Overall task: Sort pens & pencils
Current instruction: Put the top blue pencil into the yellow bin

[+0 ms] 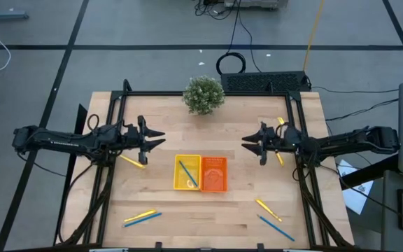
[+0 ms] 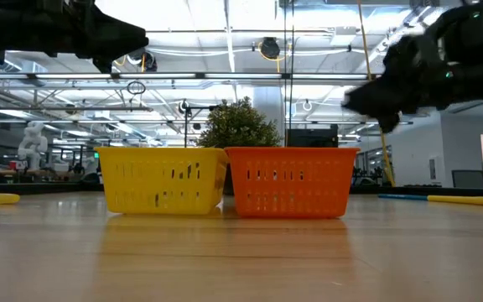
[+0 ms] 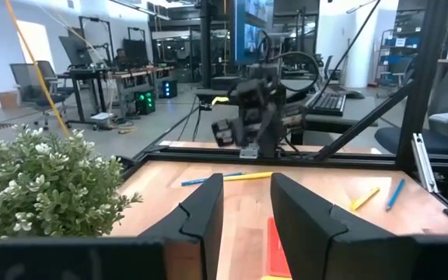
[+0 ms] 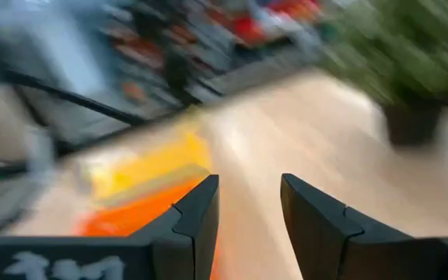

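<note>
Both claws hang empty over the worktop [image 1: 166, 210], their fingers parted with nothing between them.

Left claw [image 1: 156, 138] hovers well above a yellow pencil [image 1: 132, 162]; right claw [image 1: 249, 142] faces it across the yellow tray [image 1: 176, 183], where a blue pen [image 1: 187, 173] lies, beside the orange tray [image 1: 214, 173].

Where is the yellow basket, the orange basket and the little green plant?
yellow basket [image 2: 162, 180]: low view, on its front wall.
orange basket [image 2: 290, 180]: low view, on its front wall.
green plant [image 1: 203, 94]: high view, on the middle of its leaves.
</note>
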Controlling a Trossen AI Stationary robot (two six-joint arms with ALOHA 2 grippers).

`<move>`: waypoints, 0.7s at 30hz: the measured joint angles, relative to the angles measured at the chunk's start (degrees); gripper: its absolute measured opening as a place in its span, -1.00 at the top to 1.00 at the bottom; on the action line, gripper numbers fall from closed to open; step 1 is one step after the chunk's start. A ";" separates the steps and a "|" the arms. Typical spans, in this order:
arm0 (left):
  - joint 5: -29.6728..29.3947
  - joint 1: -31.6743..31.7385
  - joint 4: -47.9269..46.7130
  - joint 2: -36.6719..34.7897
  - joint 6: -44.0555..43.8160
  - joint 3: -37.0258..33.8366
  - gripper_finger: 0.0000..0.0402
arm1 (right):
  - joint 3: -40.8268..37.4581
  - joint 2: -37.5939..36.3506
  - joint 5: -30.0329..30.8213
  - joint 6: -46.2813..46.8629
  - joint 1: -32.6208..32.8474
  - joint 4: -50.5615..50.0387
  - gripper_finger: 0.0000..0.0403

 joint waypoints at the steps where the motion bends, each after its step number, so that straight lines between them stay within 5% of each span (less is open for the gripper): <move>1: 0.00 0.00 0.00 0.00 0.02 0.00 0.43 | 1.02 0.02 3.13 1.17 -0.01 -4.80 0.36; 5: -0.04 0.00 -0.04 0.00 -0.08 0.00 0.43 | 8.37 0.02 12.35 6.07 -0.03 -29.18 0.37; 9: -0.04 0.00 -0.51 0.00 -0.11 0.00 0.43 | 14.56 0.01 15.07 12.85 -0.03 -46.47 0.37; 16: -0.14 0.00 -1.60 0.00 -0.11 0.02 0.43 | 16.89 0.00 19.26 26.12 -0.01 -67.08 0.37; 21: -0.15 0.00 -1.57 0.00 -0.09 0.02 0.43 | 17.55 0.00 19.94 29.35 -0.01 -72.00 0.37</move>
